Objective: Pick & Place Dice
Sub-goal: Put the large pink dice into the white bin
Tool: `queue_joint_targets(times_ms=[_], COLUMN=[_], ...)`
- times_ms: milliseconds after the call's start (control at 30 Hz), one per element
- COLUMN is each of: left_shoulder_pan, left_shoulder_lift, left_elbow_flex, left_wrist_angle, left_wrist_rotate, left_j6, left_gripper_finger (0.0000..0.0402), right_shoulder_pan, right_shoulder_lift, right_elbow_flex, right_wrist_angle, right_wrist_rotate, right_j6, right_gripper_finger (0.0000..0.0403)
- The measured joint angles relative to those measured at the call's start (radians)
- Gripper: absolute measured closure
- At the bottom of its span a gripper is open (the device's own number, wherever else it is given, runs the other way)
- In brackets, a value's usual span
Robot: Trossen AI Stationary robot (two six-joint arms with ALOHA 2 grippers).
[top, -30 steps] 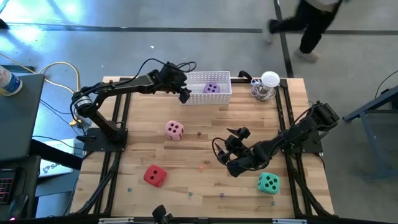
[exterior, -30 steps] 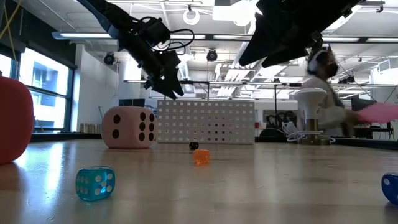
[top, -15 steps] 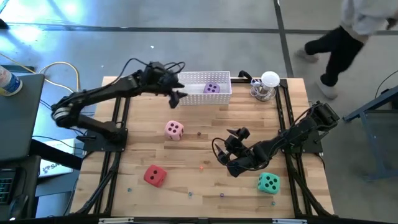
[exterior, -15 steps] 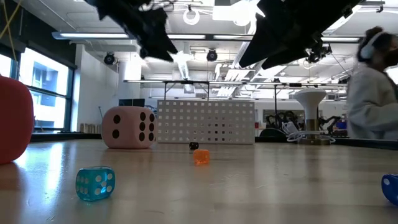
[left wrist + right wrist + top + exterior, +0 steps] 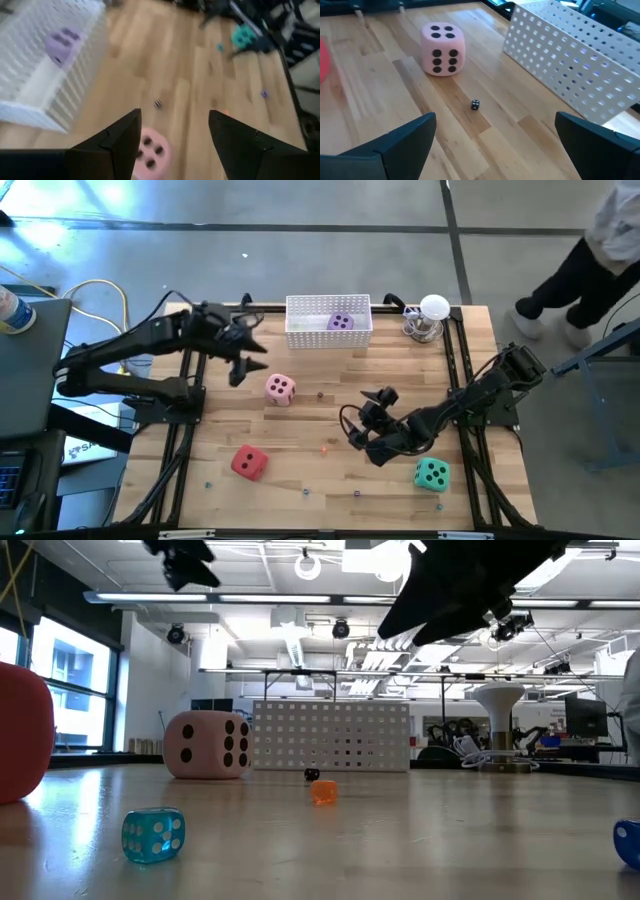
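The pink die [image 5: 280,388], resting on the bench toward its left edge just before the white basket [image 5: 329,336], is found well below the open, empty left gripper [image 5: 240,360], while the wide-open right gripper [image 5: 362,430] is stationed farther off.

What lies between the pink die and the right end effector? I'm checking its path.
In the right wrist view, only a tiny black die lies on bare wood between the pink die and the right end effector, which is open.
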Motion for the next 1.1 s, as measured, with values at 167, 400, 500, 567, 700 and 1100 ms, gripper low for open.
queue_joint_targets(times_ms=[167,400,500,567,700,1100], left_shoulder_pan=[-0.100,-0.188,-0.194,-0.194,-0.204,-0.246], left_shoulder_lift=[-0.083,-0.142,-0.135,-0.123,-0.090,-0.004], left_elbow_flex=[-0.103,-0.307,-0.362,-0.378,-0.384,-0.384], left_wrist_angle=[-0.021,0.057,0.128,0.155,0.200,0.367], left_wrist_rotate=[-0.025,-0.025,-0.024,-0.025,-0.022,-0.024], left_j6=[-0.024,-0.001,-0.001,-0.019,0.001,0.017], left_gripper_finger=[0.0179,0.0179,0.0179,0.0179,0.0179,0.0171], right_shoulder_pan=[-0.001,-0.001,-0.001,-0.004,-0.016,-0.021], right_shoulder_lift=[0.000,0.000,0.000,0.000,0.000,0.000], right_elbow_flex=[0.000,0.000,0.000,0.000,0.000,0.000], right_wrist_angle=[0.004,0.010,0.021,0.025,0.026,0.025], right_wrist_rotate=[-0.001,-0.001,-0.001,0.007,0.007,-0.010], right_j6=[-0.004,-0.001,-0.003,-0.003,-0.004,-0.004], right_gripper_finger=[0.0003,0.0003,0.0003,0.0003,0.0003,0.0003])
